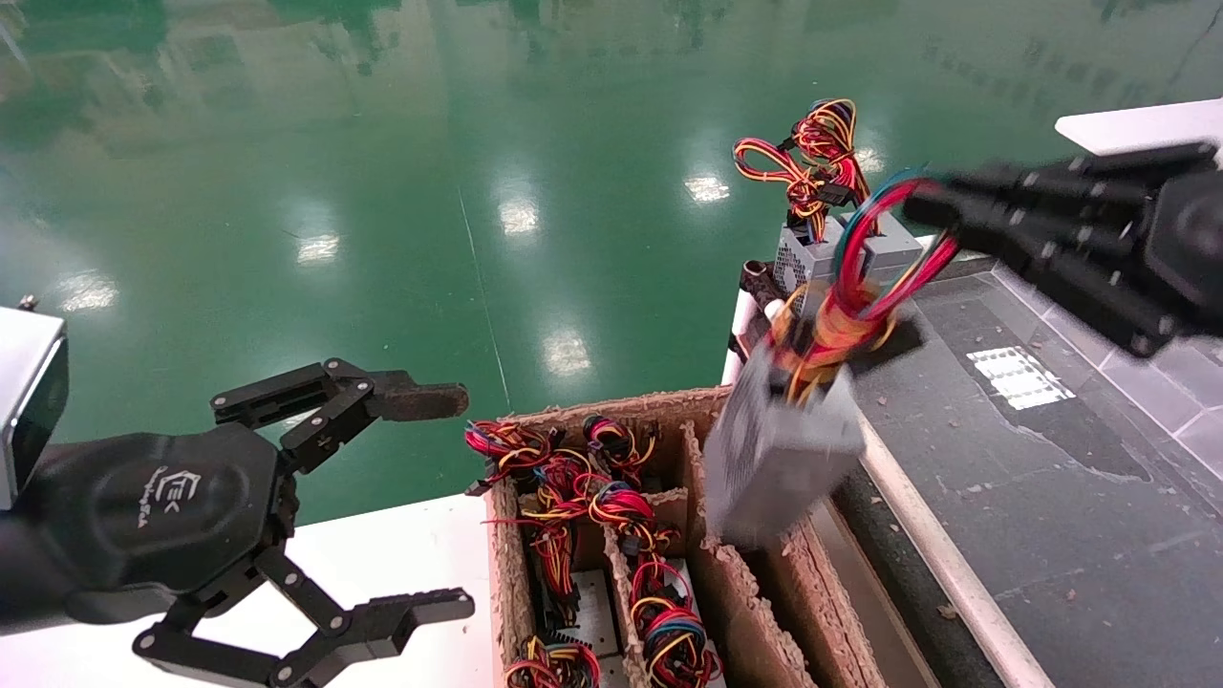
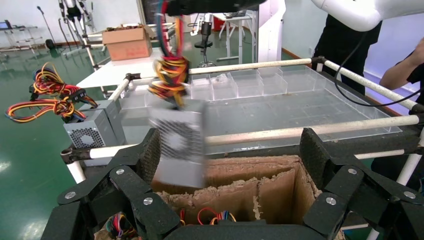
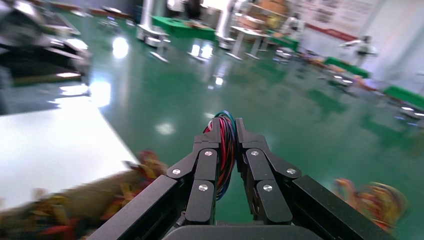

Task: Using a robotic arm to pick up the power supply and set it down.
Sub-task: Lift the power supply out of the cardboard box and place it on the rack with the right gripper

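Observation:
The power supply point(image 1: 779, 459) is a small grey metal box that hangs tilted above the right compartment of the cardboard box point(image 1: 611, 406). Its fan grille point(image 2: 176, 141) shows in the left wrist view. It hangs by its loop of red, blue and black wires point(image 3: 226, 145), and my right gripper point(image 1: 922, 215) is shut on that loop; the same grip point(image 3: 227, 125) shows in the right wrist view. My left gripper point(image 1: 463, 502) stands open at the lower left, beside the box, with nothing between its fingers point(image 2: 312, 150).
Two other grey boxes point(image 1: 831, 250) with tall red-yellow wire loops point(image 1: 812, 153) stand at the far end of the dark tray surface point(image 1: 1032, 478). The carton's other compartments hold several wire bundles point(image 1: 573, 478). A white tube rail point(image 2: 300, 132) borders the tray. People stand behind it.

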`<move>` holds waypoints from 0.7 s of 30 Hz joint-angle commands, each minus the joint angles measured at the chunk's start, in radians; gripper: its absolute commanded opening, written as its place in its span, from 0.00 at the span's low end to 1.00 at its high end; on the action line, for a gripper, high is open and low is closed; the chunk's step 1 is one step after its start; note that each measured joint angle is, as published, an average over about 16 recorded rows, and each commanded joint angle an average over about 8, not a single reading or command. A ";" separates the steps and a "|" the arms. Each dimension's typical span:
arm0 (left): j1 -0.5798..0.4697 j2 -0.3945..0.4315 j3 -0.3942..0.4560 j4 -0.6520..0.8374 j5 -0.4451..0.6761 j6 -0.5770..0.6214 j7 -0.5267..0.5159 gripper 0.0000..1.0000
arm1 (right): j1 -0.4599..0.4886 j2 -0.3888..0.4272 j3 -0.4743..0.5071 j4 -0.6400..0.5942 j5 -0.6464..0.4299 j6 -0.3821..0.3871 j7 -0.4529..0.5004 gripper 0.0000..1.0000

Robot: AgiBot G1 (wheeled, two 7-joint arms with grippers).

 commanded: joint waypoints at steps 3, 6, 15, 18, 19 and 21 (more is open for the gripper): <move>0.000 0.000 0.000 0.000 0.000 0.000 0.000 1.00 | 0.058 -0.008 -0.004 -0.079 -0.048 0.023 -0.036 0.00; 0.000 0.000 0.000 0.000 0.000 0.000 0.000 1.00 | 0.107 -0.014 -0.015 -0.155 -0.096 0.035 -0.071 0.00; 0.000 0.000 0.000 0.000 0.000 0.000 0.000 1.00 | 0.234 -0.024 -0.060 -0.380 -0.226 0.025 -0.189 0.00; 0.000 0.000 0.000 0.000 0.000 0.000 0.000 1.00 | 0.260 -0.026 -0.072 -0.450 -0.251 0.006 -0.221 0.00; 0.000 0.000 0.000 0.000 0.000 0.000 0.000 1.00 | 0.267 -0.027 -0.076 -0.470 -0.258 -0.001 -0.231 0.00; 0.000 0.000 0.000 0.000 0.000 0.000 0.000 1.00 | 0.280 -0.030 -0.084 -0.509 -0.270 -0.019 -0.250 0.00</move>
